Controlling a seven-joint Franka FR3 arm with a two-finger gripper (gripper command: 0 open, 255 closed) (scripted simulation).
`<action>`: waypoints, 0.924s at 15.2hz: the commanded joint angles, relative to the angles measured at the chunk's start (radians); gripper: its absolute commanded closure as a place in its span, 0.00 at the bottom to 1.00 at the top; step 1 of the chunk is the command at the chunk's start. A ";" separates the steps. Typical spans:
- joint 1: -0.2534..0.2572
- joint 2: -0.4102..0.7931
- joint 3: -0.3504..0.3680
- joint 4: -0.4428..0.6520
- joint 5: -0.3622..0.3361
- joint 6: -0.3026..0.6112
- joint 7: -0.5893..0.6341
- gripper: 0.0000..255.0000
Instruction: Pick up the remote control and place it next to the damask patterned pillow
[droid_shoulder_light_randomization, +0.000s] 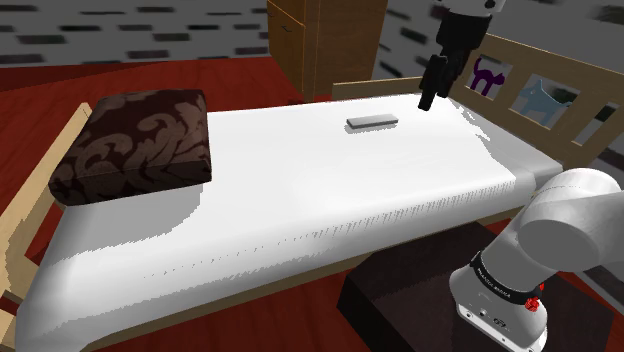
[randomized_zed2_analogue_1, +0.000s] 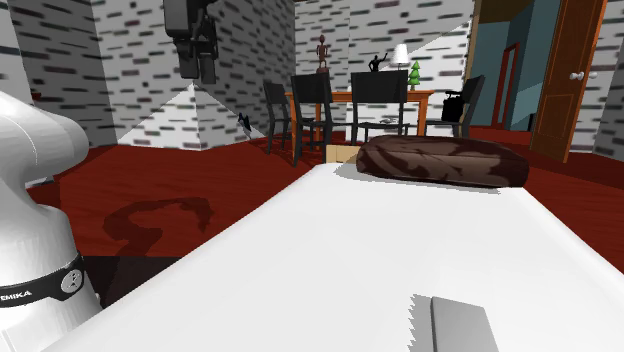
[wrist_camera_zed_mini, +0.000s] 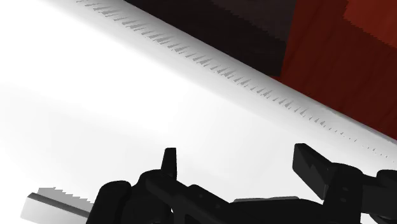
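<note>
With nothing between them, the two black fingers (wrist_camera_zed_mini: 170, 160) of the gripper (wrist_camera_zed_mini: 242, 167) stand spread apart, hanging above the white mattress (droid_shoulder_light_randomization: 300, 190) and touching neither it nor anything else. Just off the outer side of one finger, clear of both, lies the remote control (droid_shoulder_light_randomization: 372, 121). It is a thin, flat, plain grey rectangular slab with no buttons or markings drawn on it, lying flat on the mattress near the end of the bed where the gripper hangs. Close behind the fingers in the shoulder view runs a wooden end board (droid_shoulder_light_randomization: 560, 62) with animal-shaped cut-outs, a purple cat (droid_shoulder_light_randomization: 487, 75) among them. In the wrist view the mattress's long edge crosses ahead of the fingers as a jagged line, and past it are the dark stand (droid_shoulder_light_randomization: 420, 290) and the red floor (wrist_camera_zed_mini: 356, 63).

Beyond the remote control, away from the fingers, the mattress stretches bare and white along the bed. At its far end, well apart from the fingers, rests the pillow (droid_shoulder_light_randomization: 135, 145), dark brown with a paler damask pattern. A low wooden rail (droid_shoulder_light_randomization: 40, 200) borders the bed just past it.
</note>
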 joint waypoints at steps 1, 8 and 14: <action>0.000 0.000 0.000 0.000 0.000 0.000 0.000 0.00; 0.003 0.100 -0.153 -0.057 -0.107 0.161 -0.284 0.00; 0.013 0.258 -0.278 -0.036 -0.165 0.308 -0.519 0.00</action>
